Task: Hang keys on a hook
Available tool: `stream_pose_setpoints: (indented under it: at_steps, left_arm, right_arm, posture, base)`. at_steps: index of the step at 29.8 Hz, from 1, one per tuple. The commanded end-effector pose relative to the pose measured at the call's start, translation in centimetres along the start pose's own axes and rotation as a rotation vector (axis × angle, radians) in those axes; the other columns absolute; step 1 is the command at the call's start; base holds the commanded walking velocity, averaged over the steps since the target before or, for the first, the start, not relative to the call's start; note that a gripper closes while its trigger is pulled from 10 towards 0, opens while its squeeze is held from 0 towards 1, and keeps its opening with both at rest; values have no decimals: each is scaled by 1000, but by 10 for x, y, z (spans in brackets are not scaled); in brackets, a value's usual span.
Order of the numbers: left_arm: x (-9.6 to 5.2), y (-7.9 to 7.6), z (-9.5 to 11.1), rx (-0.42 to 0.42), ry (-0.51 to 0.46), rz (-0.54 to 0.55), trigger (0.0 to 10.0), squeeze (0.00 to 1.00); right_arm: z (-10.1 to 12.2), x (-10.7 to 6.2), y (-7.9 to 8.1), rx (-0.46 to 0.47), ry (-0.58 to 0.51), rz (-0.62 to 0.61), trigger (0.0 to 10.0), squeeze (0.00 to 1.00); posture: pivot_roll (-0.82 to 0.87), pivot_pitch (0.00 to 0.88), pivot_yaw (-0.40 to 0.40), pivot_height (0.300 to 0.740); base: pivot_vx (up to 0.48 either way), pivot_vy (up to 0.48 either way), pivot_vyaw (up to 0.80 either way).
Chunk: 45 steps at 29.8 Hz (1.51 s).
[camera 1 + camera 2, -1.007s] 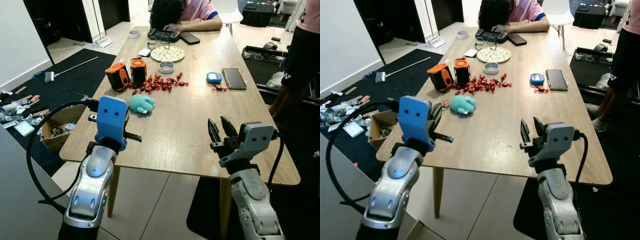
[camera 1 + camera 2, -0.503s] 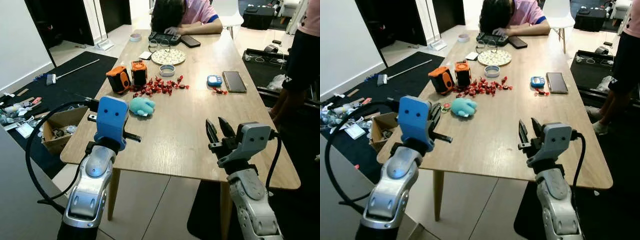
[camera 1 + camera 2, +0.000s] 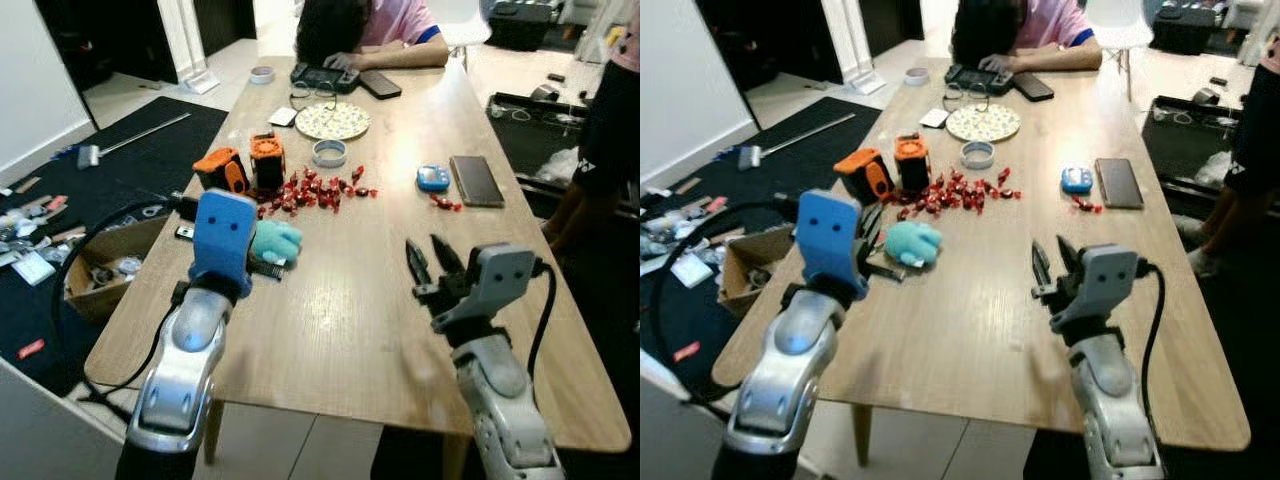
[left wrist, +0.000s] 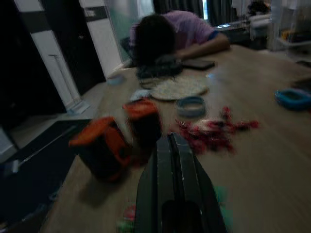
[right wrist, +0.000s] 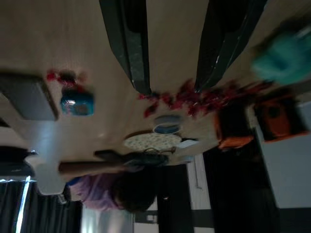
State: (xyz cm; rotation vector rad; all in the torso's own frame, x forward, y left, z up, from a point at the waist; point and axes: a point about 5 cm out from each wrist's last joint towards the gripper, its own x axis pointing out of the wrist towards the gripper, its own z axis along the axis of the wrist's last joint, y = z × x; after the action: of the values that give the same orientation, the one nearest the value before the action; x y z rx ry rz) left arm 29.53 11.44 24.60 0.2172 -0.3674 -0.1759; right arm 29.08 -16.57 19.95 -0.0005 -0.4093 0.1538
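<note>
While the long wooden tabletop stretched away lengthwise, the left pincer hovered pressed together beside a teal plush toy; the right pincer hung spread. Keys, and their pointing, couldn't be made out.

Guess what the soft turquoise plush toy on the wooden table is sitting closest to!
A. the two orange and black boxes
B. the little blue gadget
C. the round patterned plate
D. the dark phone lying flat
A: the soft turquoise plush toy lies just in front of the two orange and black boxes, while the other three things sit farther up or across the wooden table.
</note>
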Motion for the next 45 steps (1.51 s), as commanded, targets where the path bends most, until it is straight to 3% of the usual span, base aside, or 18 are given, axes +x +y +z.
stream_pose_setpoints:
  at_steps: [1, 9, 19, 22, 23, 28, 31, 36, 39, 41, 42, 43, 45]
  left_arm:
    - [-3, 5, -7, 17, 31, 21, 10000, 0]
    - [-3, 5, -7, 12, 37, 24, 10000, 0]
    - [-5, 3, -8, 6, 38, -6, 10000, 0]
    - [-7, 0, -10, 40, 51, -90, 10000, 0]
    - [-11, -4, -14, 66, 87, -206, 10000, 0]
    - [-18, -4, -20, 110, 157, -327, 10000, 0]
    - [-31, -3, -30, 126, 301, -455, 10000, 0]
    - [-39, -26, -46, 80, 425, -512, 10000, 0]
    - [-39, -27, -46, 81, 430, -518, 10000, 0]
    - [-34, -47, -53, 108, 424, -564, 10000, 0]
    - [-34, -47, -53, 108, 424, -564, 10000, 0]
    - [-29, -53, -57, 127, 427, -572, 10000, 992]
    - [-21, -55, -64, 151, 448, -564, 10000, 1000]
  right_arm:
    - [-3, -1, 9, 20, 11, 24, 10000, 0]
    - [-3, 0, 9, 18, 13, 25, 10000, 0]
    - [-3, 0, 10, 19, 14, 26, 10000, 0]
    - [-3, 0, 10, 19, 14, 26, 10000, 0]
    - [-3, 0, 10, 18, 14, 24, 10000, 0]
    - [-3, -2, 9, 17, 17, 23, 10000, 0]
    - [-5, -3, 8, 16, 27, 20, 10000, 0]
    - [-7, -3, 10, 19, 34, 24, 10000, 0]
    - [-7, -2, 10, 19, 34, 24, 10000, 0]
    - [-8, 0, 13, 25, 33, 32, 10000, 0]
    - [-8, 0, 13, 25, 33, 32, 10000, 0]
    - [-8, 1, 15, 28, 31, 36, 10000, 0]
    - [-8, 1, 15, 29, 29, 38, 10000, 0]
  posture:
    - [71, 155, 63, 740]
    - [71, 155, 62, 740]
    - [73, 154, 63, 740]
    - [72, 155, 64, 740]
    - [72, 155, 64, 740]
    - [72, 155, 64, 740]
    - [76, 161, 68, 740]
    - [80, 163, 70, 740]
    - [80, 163, 70, 740]
    - [83, 164, 70, 740]
    - [83, 164, 70, 740]
    - [77, 164, 74, 740]
    - [77, 164, 74, 740]
  base:
    - [480, 0, 0]
    - [413, 0, 0]
    - [0, 0, 0]
    - [0, 0, 0]
    - [0, 0, 0]
    - [0, 0, 0]
    - [0, 0, 0]
    - [0, 0, 0]
    - [0, 0, 0]
    - [0, 0, 0]
    - [0, 0, 0]
    - [0, 0, 0]
    - [0, 0, 0]
